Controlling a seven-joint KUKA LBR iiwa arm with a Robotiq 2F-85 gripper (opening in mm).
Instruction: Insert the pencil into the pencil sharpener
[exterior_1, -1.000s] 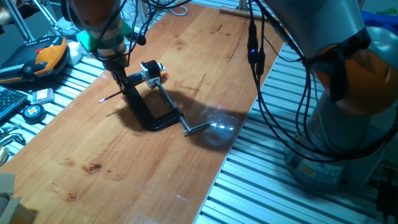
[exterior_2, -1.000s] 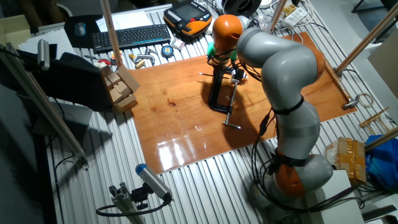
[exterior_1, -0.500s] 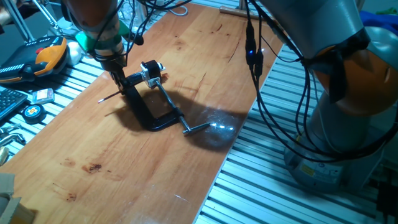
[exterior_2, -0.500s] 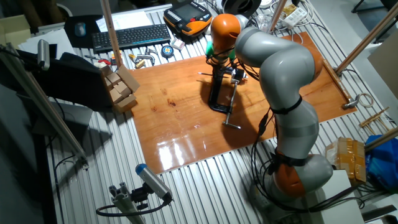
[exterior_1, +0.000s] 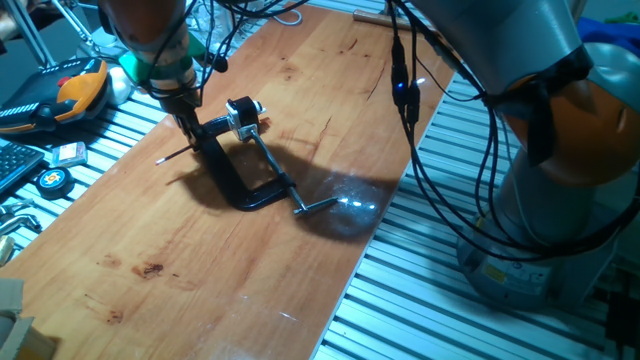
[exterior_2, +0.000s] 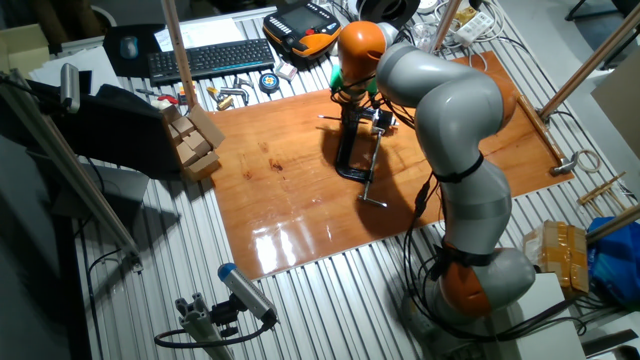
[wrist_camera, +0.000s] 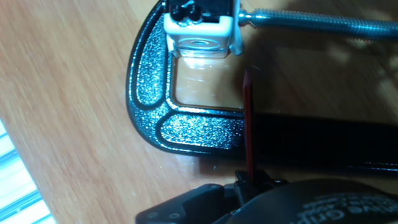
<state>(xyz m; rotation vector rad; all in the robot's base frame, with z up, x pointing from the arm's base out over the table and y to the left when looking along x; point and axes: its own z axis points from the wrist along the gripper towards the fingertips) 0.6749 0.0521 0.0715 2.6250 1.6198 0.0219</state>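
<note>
At the far end of the wooden tabletop (exterior_1: 250, 260), the black two-finger gripper (wrist_camera: 250, 179) pinches the thin red pencil (wrist_camera: 248, 124), tip aimed just beside the small silver-and-black pencil sharpener (wrist_camera: 200, 28), which sits clamped in the big black C-shaped clamp (wrist_camera: 180, 127).

A robotics lab: a grey-and-orange robot arm (exterior_2: 450, 130) bolted beside a wooden board counter (exterior_2: 300, 190) on slotted aluminium rails, black computer keyboard (exterior_2: 205, 58), orange-and-black teach pendant (exterior_2: 305, 20), cables trailing everywhere.
</note>
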